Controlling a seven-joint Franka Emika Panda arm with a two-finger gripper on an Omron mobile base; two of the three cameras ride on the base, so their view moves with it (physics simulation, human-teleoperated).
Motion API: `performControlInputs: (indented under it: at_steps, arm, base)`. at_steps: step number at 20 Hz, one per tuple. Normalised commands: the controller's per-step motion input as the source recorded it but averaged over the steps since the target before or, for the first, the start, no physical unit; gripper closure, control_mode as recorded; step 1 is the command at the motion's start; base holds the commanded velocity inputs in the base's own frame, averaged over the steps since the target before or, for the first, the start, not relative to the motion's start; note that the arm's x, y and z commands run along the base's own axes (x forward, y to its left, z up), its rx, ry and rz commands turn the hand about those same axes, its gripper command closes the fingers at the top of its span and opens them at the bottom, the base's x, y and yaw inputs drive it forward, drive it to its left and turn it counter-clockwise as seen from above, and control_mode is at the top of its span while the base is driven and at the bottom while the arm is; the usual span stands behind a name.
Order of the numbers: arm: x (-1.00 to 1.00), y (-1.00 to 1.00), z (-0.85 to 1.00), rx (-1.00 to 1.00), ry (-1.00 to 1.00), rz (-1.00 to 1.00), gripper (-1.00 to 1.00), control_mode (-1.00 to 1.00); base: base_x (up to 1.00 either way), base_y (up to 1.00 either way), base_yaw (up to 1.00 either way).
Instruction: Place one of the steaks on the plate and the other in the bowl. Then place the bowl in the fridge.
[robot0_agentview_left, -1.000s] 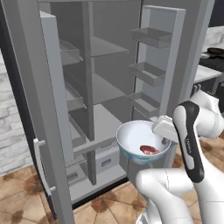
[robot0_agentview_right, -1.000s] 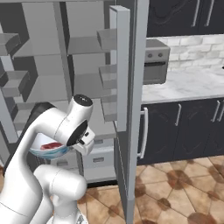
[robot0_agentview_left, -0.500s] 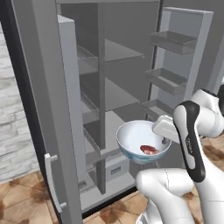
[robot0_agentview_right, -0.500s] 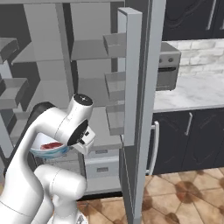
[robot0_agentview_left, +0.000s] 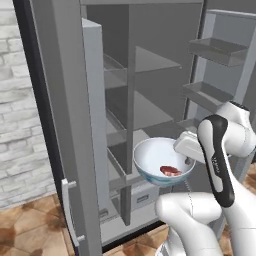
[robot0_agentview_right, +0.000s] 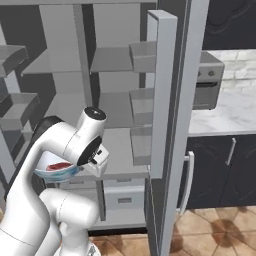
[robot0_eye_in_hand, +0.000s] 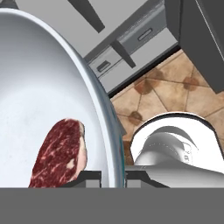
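Since half a second ago both base views have slid closer to the fridge (robot0_agentview_left: 150, 75), so our base has driven; the bowl (robot0_agentview_left: 155, 157) sits at the same spot against the arm as before.

We hold the bowl at centre right of the left base view, in front of the open fridge, level with its lower shelves. The gripper (robot0_eye_in_hand: 113, 175) is clenched on the bowl's rim: in the hand view one fingertip stands inside the wall and the other outside, at the bottom centre. One steak (robot0_agentview_left: 170, 171) lies flat on the bowl's floor, toward the side nearest the gripper; in the hand view it shows at lower left (robot0_eye_in_hand: 59, 153), red with pale marbling. Nothing else is in the bowl.

In the right base view the bowl (robot0_agentview_right: 56, 170) peeks out at left centre behind the arm's forearm, the steak (robot0_agentview_right: 60, 165) a red sliver inside it.

The fridge's grey shelves (robot0_agentview_left: 150, 60) carry nothing we can see, and the door bins (robot0_agentview_left: 217, 50) at upper right of the left base view look bare. Drawers sit at the bottom of the fridge. At right of the right base view a marble counter (robot0_agentview_right: 225, 112) tops dark cabinets (robot0_agentview_right: 225, 170).
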Motion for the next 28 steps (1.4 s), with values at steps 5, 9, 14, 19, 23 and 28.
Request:
performControlInputs:
  at_steps: [5, 9, 14, 19, 23, 28]
  arm:
    - [0.00, 0.00, 0.00, 0.00, 0.00, 0.00, 1.00, 1.00]
    - [0.00, 0.00, 0.00, 0.00, 0.00, 0.00, 1.00, 1.00]
    - [0.00, 0.00, 0.00, 0.00, 0.00, 0.00, 1.00, 1.00]
    - [0.00, 0.00, 0.00, 0.00, 0.00, 0.00, 1.00, 1.00]
    - [0.00, 0.00, 0.00, 0.00, 0.00, 0.00, 1.00, 1.00]
    - [0.00, 0.00, 0.00, 0.00, 0.00, 0.00, 1.00, 1.00]
  base:
    - [0.35, 0.14, 0.07]
    - [0.54, 0.15, 0.04]
    - [0.47, 0.06, 0.03]
    - [0.39, -0.06, 0.04]
    - [0.12, -0.05, 0.02]
    - [0.22, -0.38, 0.06]
